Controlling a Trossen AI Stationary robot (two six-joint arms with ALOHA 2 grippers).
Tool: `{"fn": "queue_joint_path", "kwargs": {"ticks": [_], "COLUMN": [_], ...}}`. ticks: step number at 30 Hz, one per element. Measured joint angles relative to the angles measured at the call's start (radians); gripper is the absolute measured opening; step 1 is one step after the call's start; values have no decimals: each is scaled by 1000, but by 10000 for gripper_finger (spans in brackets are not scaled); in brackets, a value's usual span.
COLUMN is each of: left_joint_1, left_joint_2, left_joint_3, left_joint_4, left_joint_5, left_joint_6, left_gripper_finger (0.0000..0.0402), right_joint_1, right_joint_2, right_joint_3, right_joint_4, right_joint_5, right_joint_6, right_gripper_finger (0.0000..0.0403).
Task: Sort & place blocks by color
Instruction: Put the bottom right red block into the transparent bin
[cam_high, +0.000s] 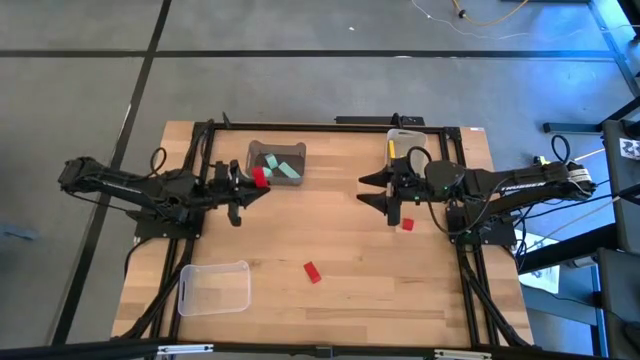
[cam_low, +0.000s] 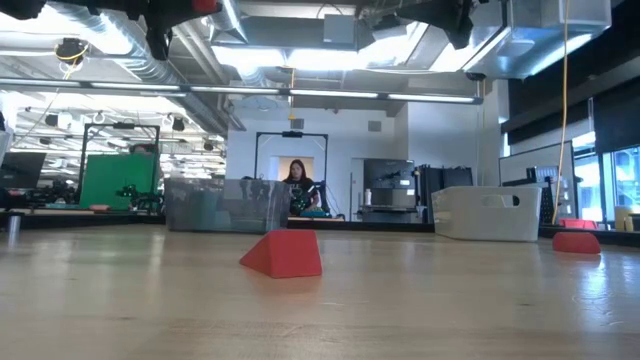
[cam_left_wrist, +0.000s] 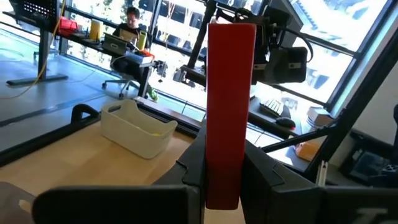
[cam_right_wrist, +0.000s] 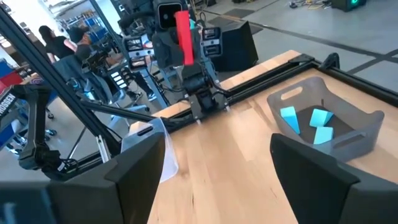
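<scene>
My left gripper (cam_high: 252, 183) is shut on a red block (cam_high: 260, 177), high above the table beside the near edge of the dark bin (cam_high: 275, 162). The bin holds mint green blocks (cam_high: 290, 170). The held block fills the middle of the left wrist view (cam_left_wrist: 230, 106) and also shows in the right wrist view (cam_right_wrist: 182, 36). Two more red blocks lie flat on the table, one near the middle front (cam_high: 313, 271) and one by the right arm (cam_high: 407, 224). My right gripper (cam_high: 368, 190) is open and empty at the table's right, pointing left. My left gripper pinches the red block's lower end (cam_left_wrist: 222, 186) between its two fingers (cam_left_wrist: 264, 177). The block sticks out lengthwise well past the fingertips. It is lifted clear of the table.
A white bin (cam_high: 405, 143) with a yellow block (cam_high: 392, 150) stands at the far right. A clear bin (cam_high: 213, 288) lies at the near left. The low view shows the middle red block (cam_low: 283, 253), the right one (cam_low: 577, 241) and a person far behind the table.
</scene>
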Motion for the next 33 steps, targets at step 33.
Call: {"fn": "queue_joint_path", "kwargs": {"ticks": [33], "left_joint_1": [-961], "left_joint_2": [653], "left_joint_3": [421], "left_joint_4": [-1037], "left_joint_5": [189], "left_joint_6": [-1049], "left_gripper_finger": [47], "right_joint_1": [0], "right_joint_2": [1], "right_joint_3": [1], "right_joint_4": [-65], "right_joint_5": [25], "right_joint_6": [1], "right_gripper_finger": [291]}}
